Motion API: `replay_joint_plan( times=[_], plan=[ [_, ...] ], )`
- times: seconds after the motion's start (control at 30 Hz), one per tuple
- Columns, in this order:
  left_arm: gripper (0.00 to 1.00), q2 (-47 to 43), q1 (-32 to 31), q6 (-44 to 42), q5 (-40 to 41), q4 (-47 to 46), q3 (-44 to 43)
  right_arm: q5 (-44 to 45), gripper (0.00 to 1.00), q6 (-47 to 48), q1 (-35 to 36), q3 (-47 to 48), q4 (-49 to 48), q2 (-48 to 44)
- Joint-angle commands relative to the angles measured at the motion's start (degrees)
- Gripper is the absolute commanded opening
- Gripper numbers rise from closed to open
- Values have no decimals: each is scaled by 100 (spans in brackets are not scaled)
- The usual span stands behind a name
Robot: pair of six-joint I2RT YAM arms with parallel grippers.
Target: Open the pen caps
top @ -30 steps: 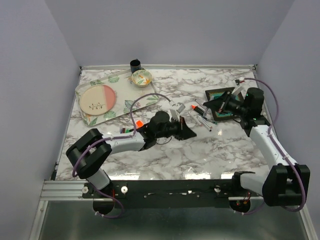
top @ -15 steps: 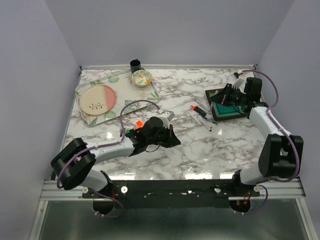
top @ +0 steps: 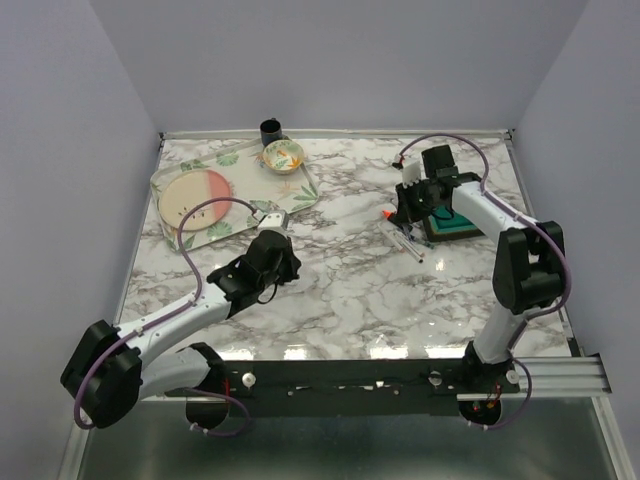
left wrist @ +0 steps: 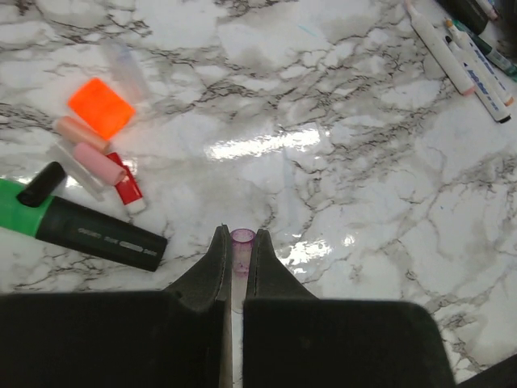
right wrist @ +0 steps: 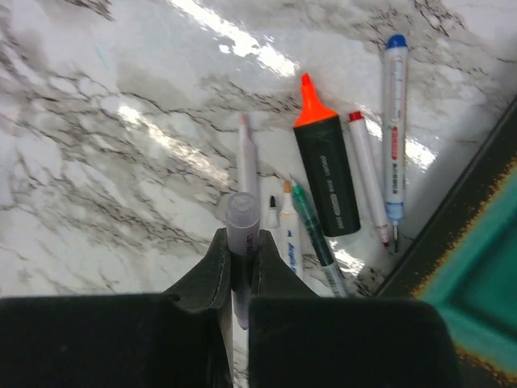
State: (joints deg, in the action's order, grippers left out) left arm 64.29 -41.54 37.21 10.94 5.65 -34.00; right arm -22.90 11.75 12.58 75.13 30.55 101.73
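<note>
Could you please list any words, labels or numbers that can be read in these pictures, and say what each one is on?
None can be read with certainty.
Black orange-tipped highlighter: pale print, too small.
Blue-ended white pen: red print, blurred.
Green-ended highlighter: white marks, illegible.

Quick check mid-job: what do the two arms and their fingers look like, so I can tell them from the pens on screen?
The left arm and right arm both have white links between bulky black joint housings, with a thin purple cable looping along each. The fingers are matte black wedges tapering to narrow tips. No markings show on them.
</note>
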Motion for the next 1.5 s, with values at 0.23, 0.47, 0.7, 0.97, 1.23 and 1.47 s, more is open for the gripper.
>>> replay_joint_plan(
  times=[0.23,0.47,0.7,0.97,1.23,1.47],
  plan=[
    [0,-532,304,-355,646,402,183,1411,17,908,25,318,777,663],
    [0,-567,322,-373,743,455,130,1314,25,970,60,397,927,822],
    [5,-418,374,-443,813,463,-54,1261,33,996,87,441,1006,866],
    [5,47,506,-566,910,428,-423,1296,35,1040,87,406,980,585],
    [7,742,638,-698,1033,288,-766,357,44,1181,78,230,831,-205],
    [13,1672,717,-742,752,68,-1003,75,45,1181,87,160,786,-479]
  ],
)
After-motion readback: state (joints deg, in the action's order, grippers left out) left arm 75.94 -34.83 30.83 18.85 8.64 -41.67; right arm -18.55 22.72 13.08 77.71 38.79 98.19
